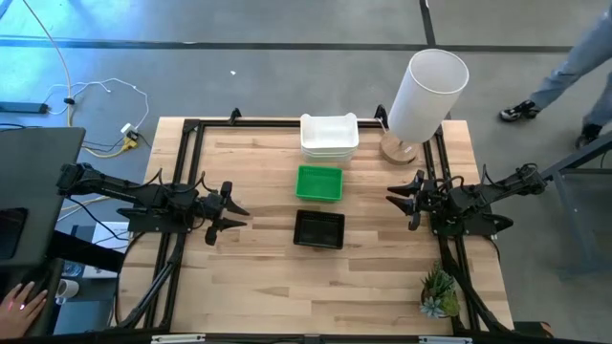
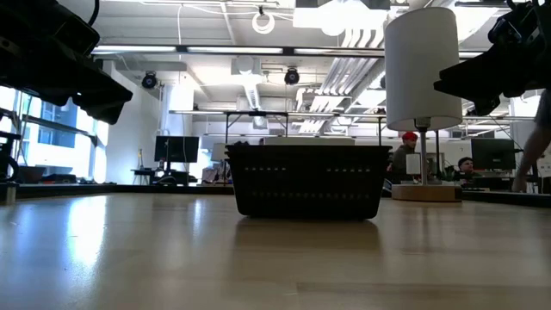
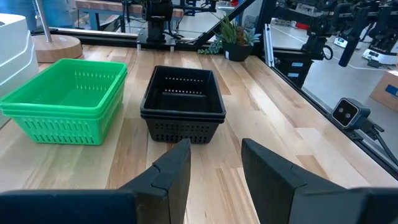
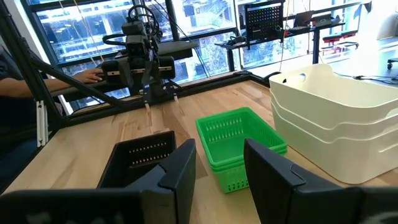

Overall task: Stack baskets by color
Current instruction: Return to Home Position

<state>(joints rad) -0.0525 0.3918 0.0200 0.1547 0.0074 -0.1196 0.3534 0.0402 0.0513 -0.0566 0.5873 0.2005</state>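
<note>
Three stacks of baskets stand in a row down the table's middle: white baskets [image 1: 329, 135] at the far side, green baskets [image 1: 318, 182] in the middle, black baskets [image 1: 318, 229] nearest. Each stack rests by its bottom on the wood, baskets nested. In the left wrist view the green stack [image 3: 65, 99] and the black stack [image 3: 182, 102] stand side by side; the right wrist view shows the white stack [image 4: 336, 121], the green stack [image 4: 239, 146] and the black one [image 4: 140, 158]. My left gripper [image 1: 229, 212] waits open at the table's left, my right gripper [image 1: 402, 199] open at the right, both clear of the baskets.
A tall white cylinder [image 1: 426, 94] on a round wooden base stands at the far right corner. A small potted plant [image 1: 439, 294] sits near the right front corner. A black frame [image 1: 191, 129] borders the table. A person's hand [image 1: 21, 301] shows off the table's left.
</note>
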